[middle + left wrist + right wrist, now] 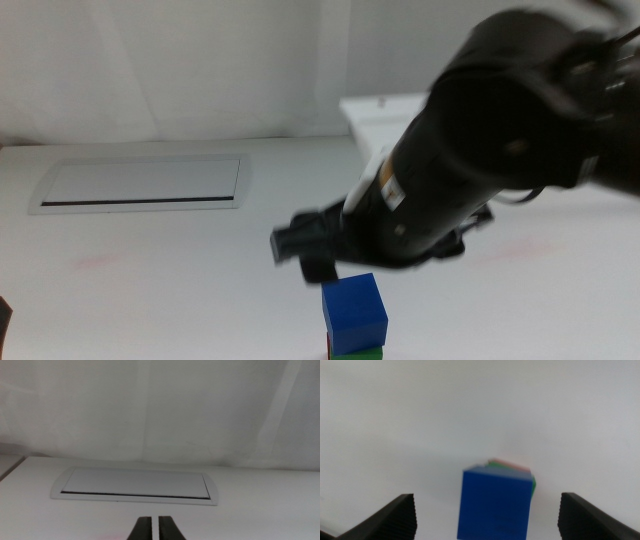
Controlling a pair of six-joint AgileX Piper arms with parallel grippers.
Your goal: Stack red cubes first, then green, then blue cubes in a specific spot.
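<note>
The blue cube [354,313] is seen atop the green [360,353], the stack at the desk's [180,290] near edge. The right claw [487,520] is spread wide, clear of it, likely for release. The left claw [155,529], nearly pressed together, is parked empty.

The blue cube [355,315] sits on top of the stack at the near edge of the table, a little right of centre. It is a matte, deep blue, with plain faces, and stands upright and slightly turned, one face towards the camera. Directly beneath it lies the green cube [362,353], of which only a thin strip shows under the blue one. A sliver of the red cube [329,347] peeks out at the stack's lower left, mostly cut off by the picture's edge.

In the right wrist view the blue cube [495,505] fills the middle, with green [533,485] and a pale reddish edge showing just behind it.
</note>
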